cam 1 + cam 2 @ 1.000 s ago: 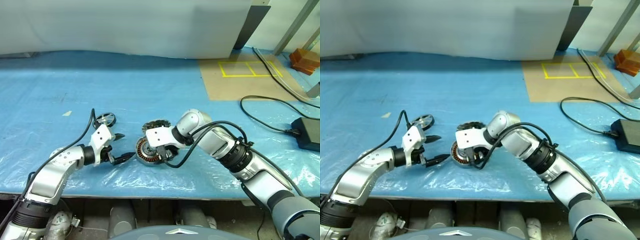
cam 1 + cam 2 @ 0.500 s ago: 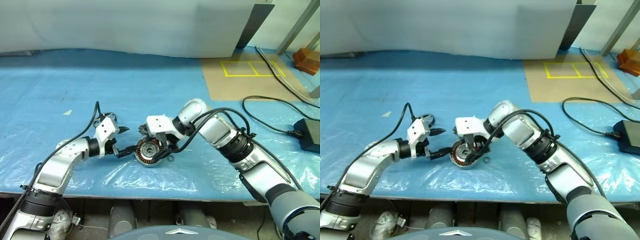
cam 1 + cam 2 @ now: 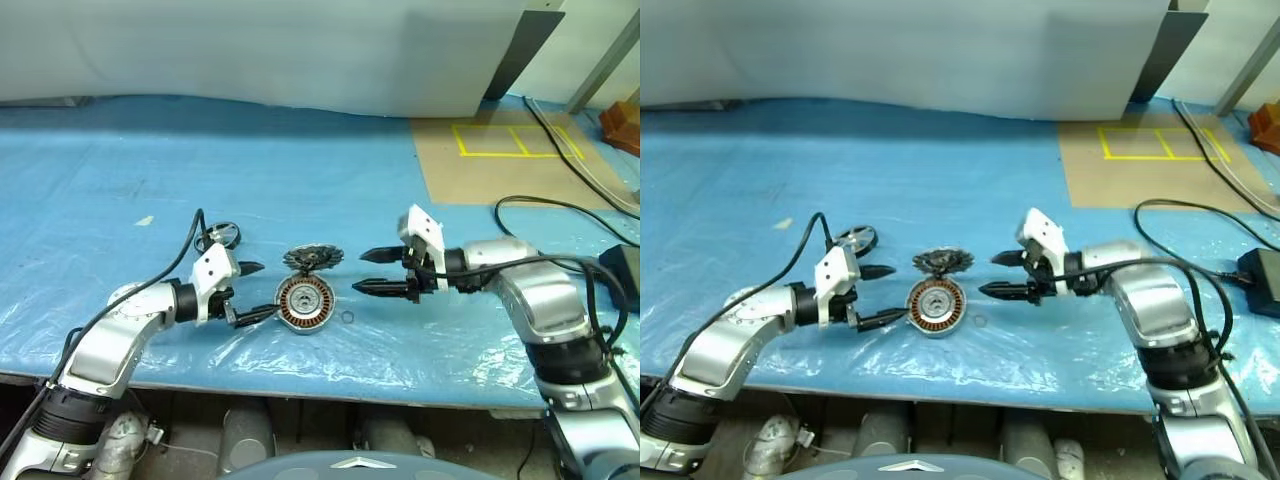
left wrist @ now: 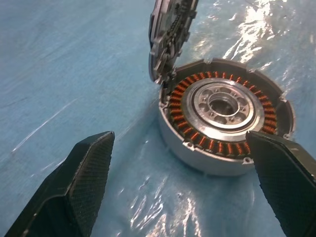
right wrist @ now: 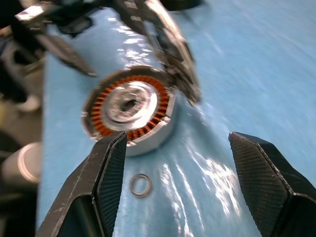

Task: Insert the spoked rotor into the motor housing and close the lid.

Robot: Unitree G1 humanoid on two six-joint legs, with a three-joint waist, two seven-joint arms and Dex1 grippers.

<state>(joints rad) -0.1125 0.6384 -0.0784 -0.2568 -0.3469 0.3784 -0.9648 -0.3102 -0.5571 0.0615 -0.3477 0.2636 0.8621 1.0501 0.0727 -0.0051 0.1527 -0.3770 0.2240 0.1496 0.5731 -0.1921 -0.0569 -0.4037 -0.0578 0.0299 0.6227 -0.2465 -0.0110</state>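
Left eye view: no legible writing; motor housing (image 3: pixel 305 301) between both wide-spread, empty end effectors.

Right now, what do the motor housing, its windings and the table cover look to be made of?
Motor housing: likely bare metal, silver-grey with a dull sheen on its wall and hub.
Windings: copper-coloured wire, probably enamelled, wound in small orange-brown coils around the ring.
Table cover: blue sheet, with clear plastic film over its front part, judging by wrinkles and glare.
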